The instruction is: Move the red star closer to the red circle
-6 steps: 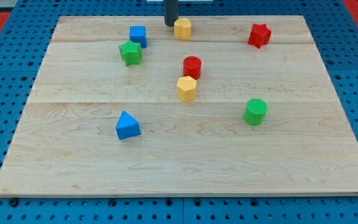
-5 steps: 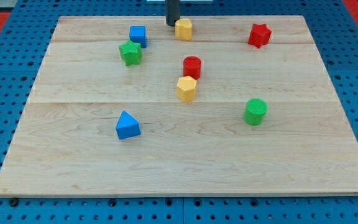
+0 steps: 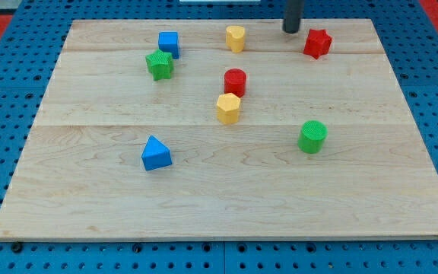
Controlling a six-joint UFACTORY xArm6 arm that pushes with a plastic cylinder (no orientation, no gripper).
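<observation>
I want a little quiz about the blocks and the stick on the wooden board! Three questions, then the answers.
1. True or false: my tip touches the red circle.
2. Which block lies nearest my tip? A) blue triangle B) red star C) green circle
3. Fill in: right below the red circle sits a ____ hexagon.

Key: 1 false, my tip is near the view's top, just left of the red star. 2 B. 3 yellow.

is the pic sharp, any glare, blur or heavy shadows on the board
Camera view: sharp and evenly lit; the wooden board shows no glare, blocks like the red star and red circle cast only faint shadows; my tip looks slightly blurred, its rod cropped by the view's top.
</observation>
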